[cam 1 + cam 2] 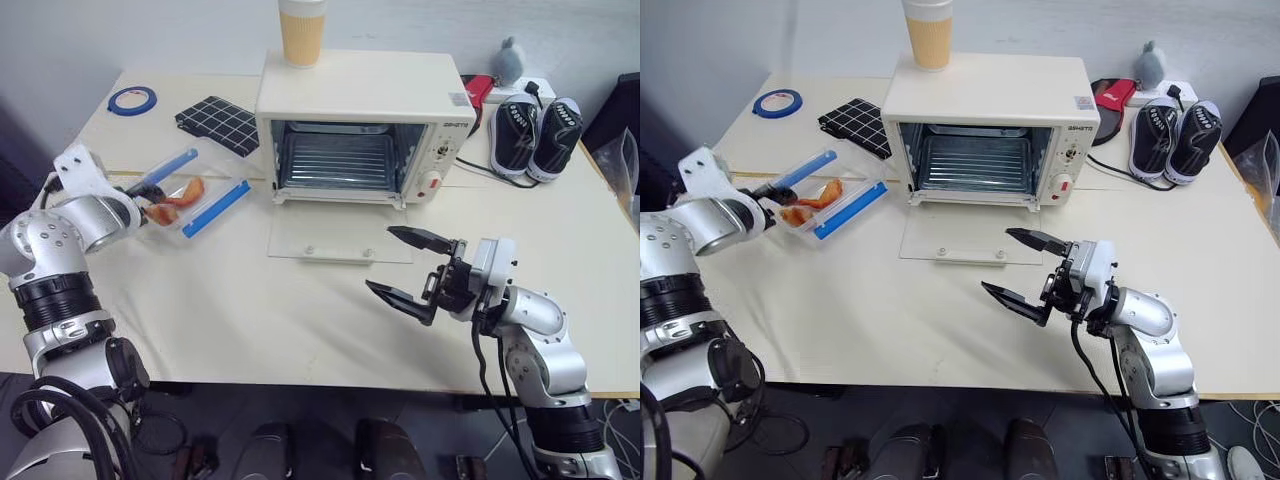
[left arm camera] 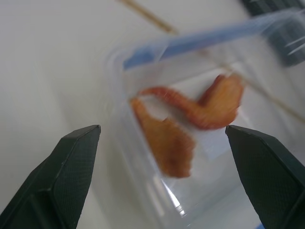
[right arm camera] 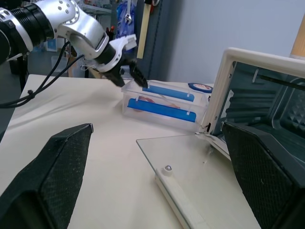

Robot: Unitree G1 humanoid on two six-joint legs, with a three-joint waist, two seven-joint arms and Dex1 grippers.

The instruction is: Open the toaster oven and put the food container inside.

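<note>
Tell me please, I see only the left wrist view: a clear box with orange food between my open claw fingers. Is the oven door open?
Observer: Yes. The toaster oven has its glass door folded down flat on the table, and the wire rack shows inside.
Operator: Where is the box relative to the oven?
Observer: The food container rests on the table to the left of the oven, next to a black grid cloth.
Operator: And my other claw?
Observer: The right claw is open and empty, hovering in front of the lowered door.
</note>
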